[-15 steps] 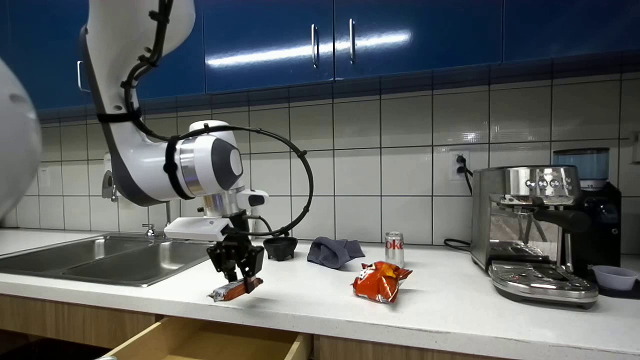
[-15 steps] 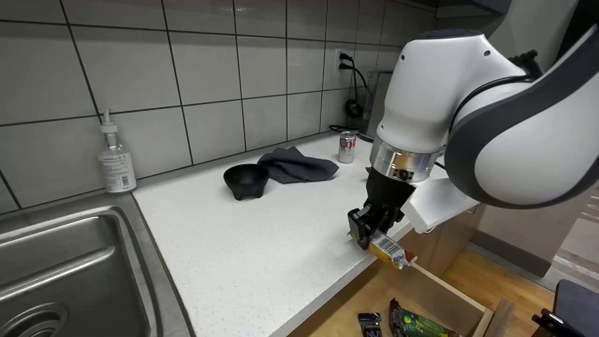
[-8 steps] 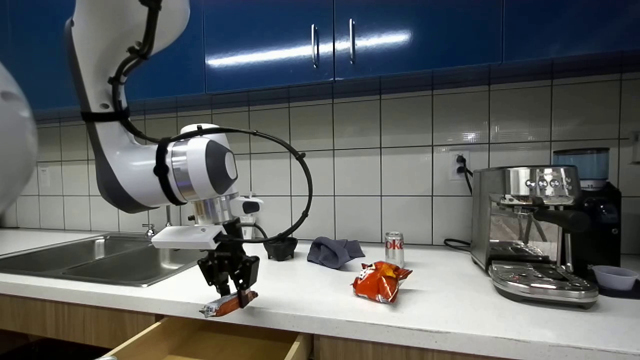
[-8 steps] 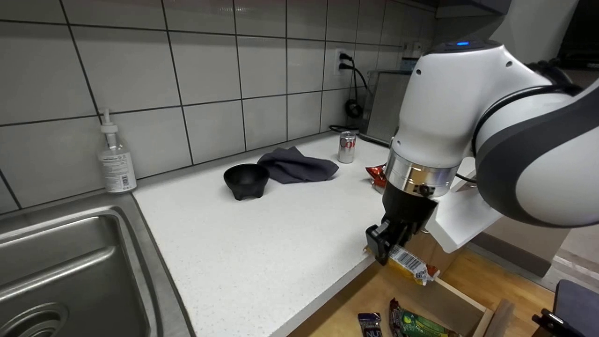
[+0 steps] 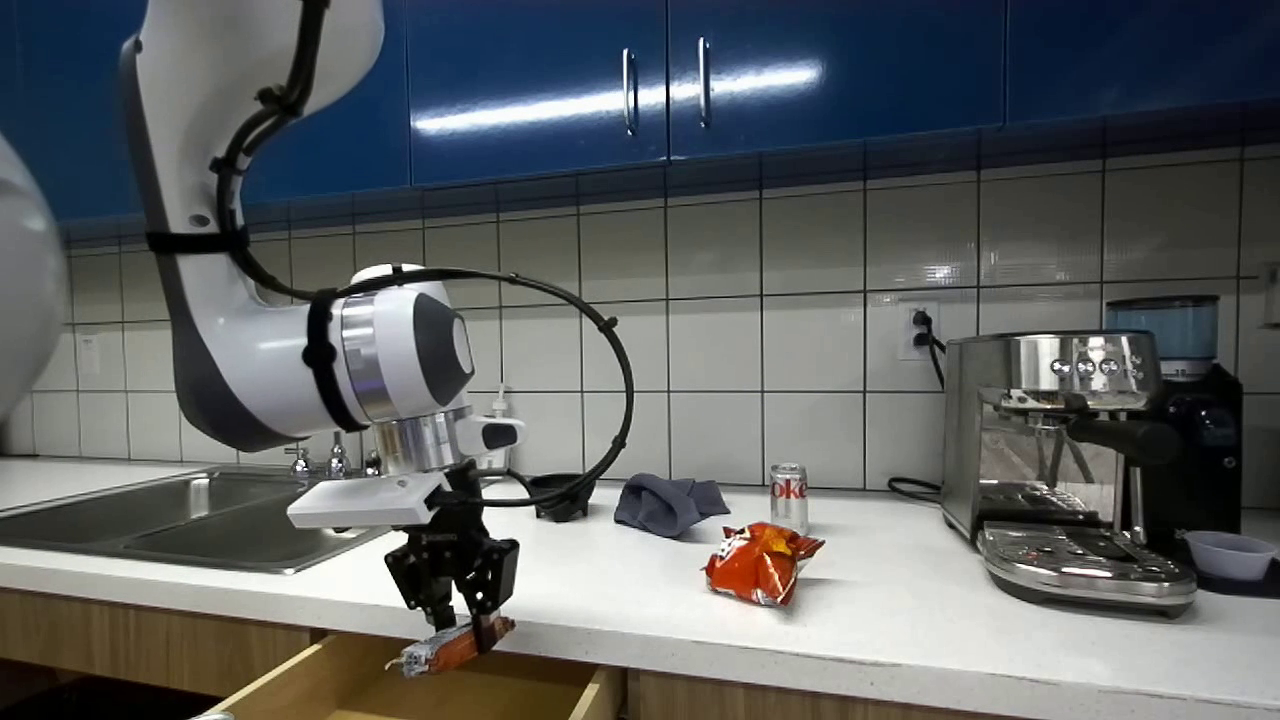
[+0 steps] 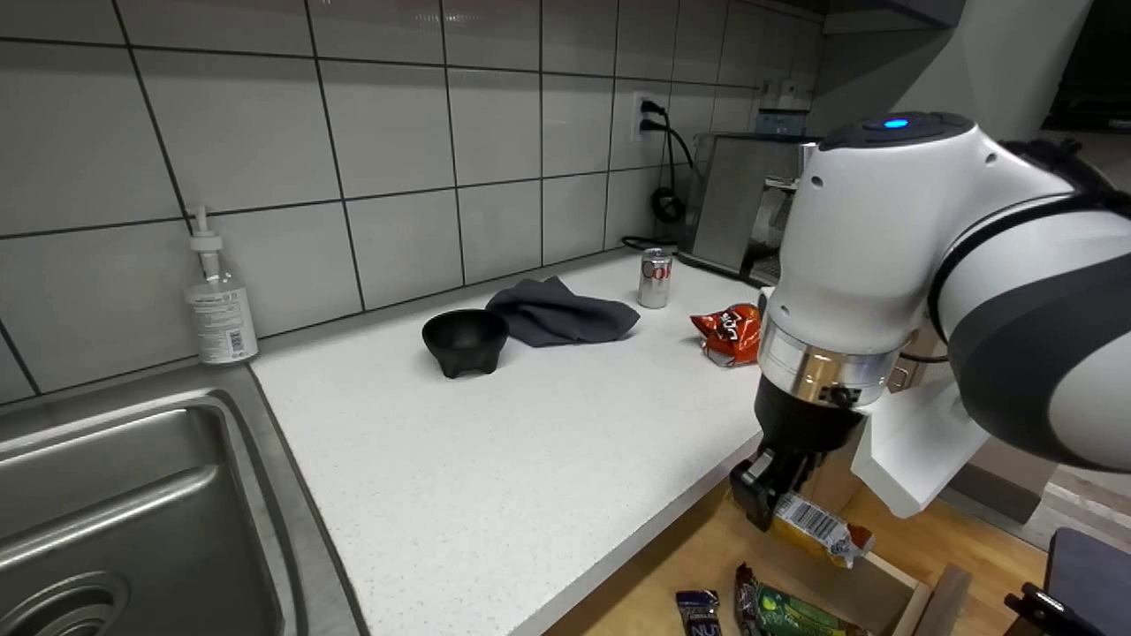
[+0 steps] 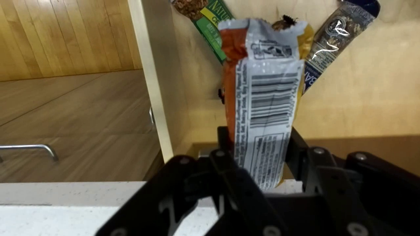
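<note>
In an exterior view, the gripper (image 5: 466, 628) is clamped on a wrapped snack bar (image 5: 450, 652), which sits slightly tilted beyond the front edge of the white counter (image 5: 620, 600) and over a pulled-out drawer (image 5: 600, 692). On the counter, an orange-red snack bag (image 5: 763, 565) lies near a soda can (image 5: 789, 500), with a dark cloth (image 5: 665, 507) and a black bowl (image 5: 560, 510) toward the left of the picture; a steel espresso machine (image 5: 1030, 375) stands well apart on the right. In an exterior view, the held bar shows its barcode side, its free end angled downward — below it, inside the drawer, lie a dark-blue bar (image 6: 700, 609) and a green bar (image 6: 800, 614), while a soap bottle (image 6: 223, 318) stands at the corner of the sink (image 6: 274, 459). In the wrist view, the fingers (image 7: 297, 150) press the held bar from both sides, barcode toward the camera; under it, the green and blue wrappers rest on the drawer's floor, along with something dark and frayed (image 7: 288, 20) — mostly hidden behind the bar.
</note>
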{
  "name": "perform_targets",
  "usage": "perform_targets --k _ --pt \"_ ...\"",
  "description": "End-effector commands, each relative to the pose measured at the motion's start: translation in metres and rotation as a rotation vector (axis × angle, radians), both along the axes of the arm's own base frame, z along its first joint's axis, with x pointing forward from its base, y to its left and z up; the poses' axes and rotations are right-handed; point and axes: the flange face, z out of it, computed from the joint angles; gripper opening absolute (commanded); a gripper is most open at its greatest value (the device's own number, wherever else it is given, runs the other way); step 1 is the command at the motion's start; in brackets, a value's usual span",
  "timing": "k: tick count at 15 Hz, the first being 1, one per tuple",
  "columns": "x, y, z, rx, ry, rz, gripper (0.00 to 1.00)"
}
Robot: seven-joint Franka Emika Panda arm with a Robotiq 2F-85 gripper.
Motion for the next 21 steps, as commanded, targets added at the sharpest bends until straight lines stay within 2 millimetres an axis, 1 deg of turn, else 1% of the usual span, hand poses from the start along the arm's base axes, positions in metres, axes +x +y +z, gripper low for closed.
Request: perform_targets --k 1,3,4,5,9,10,14,15,17,21 --pt "-0.011 0.001 -0.004 -0.019 0.016 -0.02 0.18" --pt "-0.014 0.002 -0.007 -0.019 0.025 -0.031 0.18" --pt "-0.014 0.002 -0.008 -0.021 0.028 -0.036 0.68" --pt "-0.015 0.002 -0.009 -0.02 0.031 -0.037 0.69" --pt "-0.012 0.001 -0.011 -0.012 0.033 -0.032 0.97" --pt "-0.01 0.001 -0.011 -0.007 0.033 -0.031 1.0" --pt "-0.002 -0.005 -0.007 0.02 0.028 -0.055 1.0" --pt "-0.01 -0.001 -0.011 0.01 0.029 -0.054 1.0" --pt "-0.006 -0.003 -0.009 0.016 0.026 -0.062 1.0" --pt "-0.006 -0.002 -0.009 0.017 0.025 -0.063 1.0"
